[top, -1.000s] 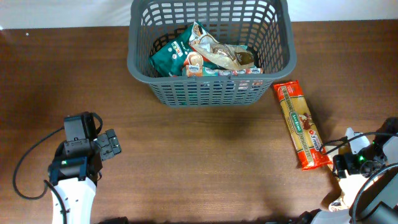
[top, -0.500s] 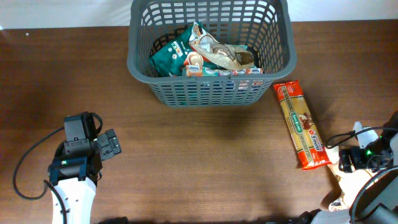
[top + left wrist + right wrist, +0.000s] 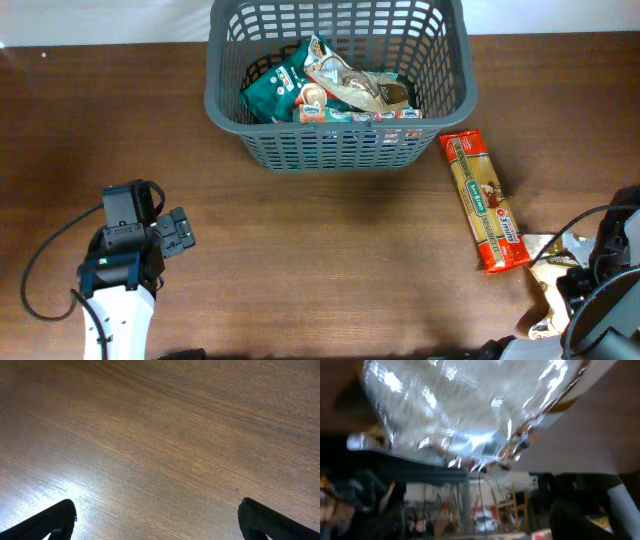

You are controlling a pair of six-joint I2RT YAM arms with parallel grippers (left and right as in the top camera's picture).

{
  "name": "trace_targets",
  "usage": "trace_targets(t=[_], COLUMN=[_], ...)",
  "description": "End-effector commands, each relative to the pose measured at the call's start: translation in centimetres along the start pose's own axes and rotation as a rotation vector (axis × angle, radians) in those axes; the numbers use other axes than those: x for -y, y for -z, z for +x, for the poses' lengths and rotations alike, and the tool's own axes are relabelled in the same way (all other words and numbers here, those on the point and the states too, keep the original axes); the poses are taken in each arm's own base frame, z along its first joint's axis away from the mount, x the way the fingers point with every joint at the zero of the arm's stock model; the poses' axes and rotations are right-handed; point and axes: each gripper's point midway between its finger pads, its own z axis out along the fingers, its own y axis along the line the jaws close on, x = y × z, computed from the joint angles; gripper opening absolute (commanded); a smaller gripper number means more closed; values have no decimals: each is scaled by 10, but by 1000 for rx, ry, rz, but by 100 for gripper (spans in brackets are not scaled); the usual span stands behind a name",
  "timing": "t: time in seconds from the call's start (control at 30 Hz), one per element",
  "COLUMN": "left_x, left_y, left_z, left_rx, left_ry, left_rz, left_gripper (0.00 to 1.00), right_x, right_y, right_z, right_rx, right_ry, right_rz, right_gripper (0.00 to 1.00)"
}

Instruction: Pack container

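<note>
The container (image 3: 338,152), a dark grey lattice basket, stands at the back centre of the table and holds a teal packet (image 3: 275,88) and other food packets (image 3: 355,90). A long orange pasta packet (image 3: 485,200) lies on the table to its right. A crinkly clear packet (image 3: 549,252) lies just past the pasta packet's near end, and it fills the top of the right wrist view (image 3: 460,410). My right gripper (image 3: 470,510) hangs beside that packet at the table's right edge, jaws wide apart and empty. My left gripper (image 3: 176,232) is open over bare wood (image 3: 157,515).
The brown wooden table (image 3: 330,260) runs between the two arms. Cables trail from the left arm (image 3: 120,255) and the right arm (image 3: 608,250). Beyond the table edge, the right wrist view shows blurred room furniture (image 3: 510,505).
My right arm has drawn back toward the lower right corner, uncovering the clear packet beside the pasta packet. The left arm, basket and pasta packet have not moved.
</note>
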Motion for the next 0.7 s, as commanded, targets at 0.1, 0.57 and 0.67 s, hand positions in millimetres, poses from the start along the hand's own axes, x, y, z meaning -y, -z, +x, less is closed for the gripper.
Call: trace_targets(t=[0.1, 0.57, 0.67], left_x=[0, 0, 0], left_y=[-2, -2, -2], left_z=[2, 2, 2], left_rx=[-9, -9, -9], left_ry=[13, 13, 13], left_rz=[7, 7, 7], left_gripper=[99, 99, 99], right_x=[-7, -25, -26], right_y=[0, -11, -10], right_z=[12, -3, -3], right_rx=[-54, 67, 70], right_ry=[35, -91, -105], right_rz=[-24, -176, -182], right_gripper=[31, 4, 3])
